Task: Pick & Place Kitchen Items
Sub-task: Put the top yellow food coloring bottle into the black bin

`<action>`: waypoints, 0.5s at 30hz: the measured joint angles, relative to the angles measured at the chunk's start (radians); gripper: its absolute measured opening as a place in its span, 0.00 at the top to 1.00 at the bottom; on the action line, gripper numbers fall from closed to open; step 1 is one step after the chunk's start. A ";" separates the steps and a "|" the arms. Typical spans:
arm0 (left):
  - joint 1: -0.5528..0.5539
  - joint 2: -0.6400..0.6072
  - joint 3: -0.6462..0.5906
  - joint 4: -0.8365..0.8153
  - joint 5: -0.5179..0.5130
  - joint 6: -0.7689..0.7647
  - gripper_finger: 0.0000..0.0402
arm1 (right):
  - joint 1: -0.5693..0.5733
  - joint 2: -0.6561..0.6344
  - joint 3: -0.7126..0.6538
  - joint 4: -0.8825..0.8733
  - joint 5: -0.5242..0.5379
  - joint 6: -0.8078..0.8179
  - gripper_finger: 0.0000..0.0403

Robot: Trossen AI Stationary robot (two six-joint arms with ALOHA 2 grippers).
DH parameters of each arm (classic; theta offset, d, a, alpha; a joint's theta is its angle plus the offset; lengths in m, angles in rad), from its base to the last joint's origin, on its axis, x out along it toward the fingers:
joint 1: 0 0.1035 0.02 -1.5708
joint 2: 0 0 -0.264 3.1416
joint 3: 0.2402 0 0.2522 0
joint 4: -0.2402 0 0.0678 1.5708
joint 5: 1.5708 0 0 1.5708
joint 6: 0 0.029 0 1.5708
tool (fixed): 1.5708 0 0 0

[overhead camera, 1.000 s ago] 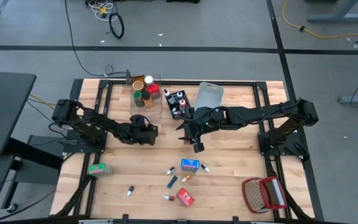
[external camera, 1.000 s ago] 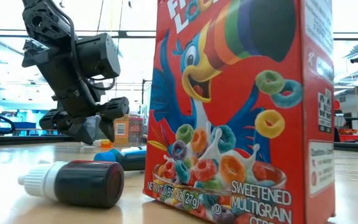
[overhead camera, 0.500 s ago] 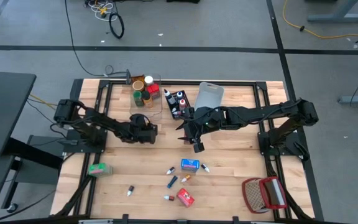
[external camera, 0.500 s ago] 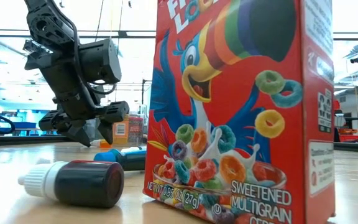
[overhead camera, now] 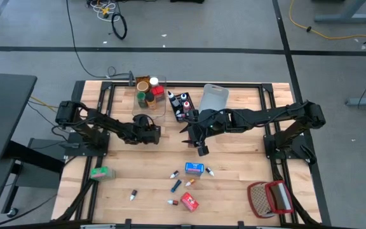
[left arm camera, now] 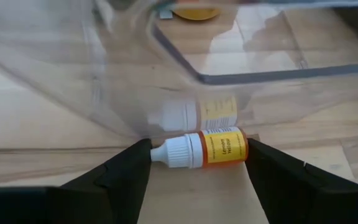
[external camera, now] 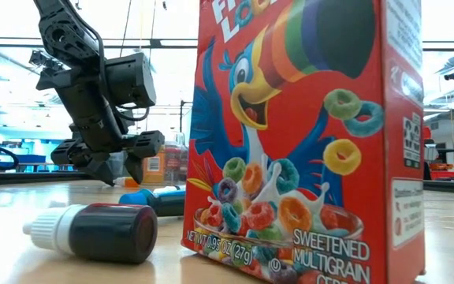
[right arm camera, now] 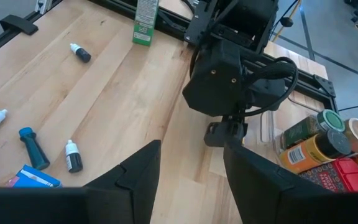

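A small yellow food-colouring bottle with a white cap lies on its side on the table, against the near wall of the clear bin. My left gripper is low at that wall, a finger at each end of the bottle. My right gripper hangs open above the table's middle, nothing between its fingers. A blue box, a red cereal box, a green box and several tiny tubes lie toward the near edge. My left gripper has the yellow bottle lengthwise between its two fingers: one finger meets the cap's tip, the other the bottle's base. The fingers slant down from the near side, toward the bin. The bottle lies on the table, its side against the bin's wall.
Jars and cans stand in the clear bin. Beside it, a black bin holds small bottles and a grey-blue bin stands further right. A red-and-white wire basket sits at the near right corner. In the low view the cereal box hides the right half.
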 joint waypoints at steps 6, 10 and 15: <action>0.000 0.000 0.000 -0.001 -0.004 0.003 0.42 | 0.000 0.000 0.000 0.000 0.000 0.000 0.53; 0.000 0.000 0.000 -0.001 -0.003 0.002 0.38 | 0.000 0.000 0.000 0.000 0.000 0.000 0.53; 0.000 0.000 0.000 0.000 0.002 0.006 0.37 | 0.000 0.000 0.000 0.000 0.000 0.000 0.53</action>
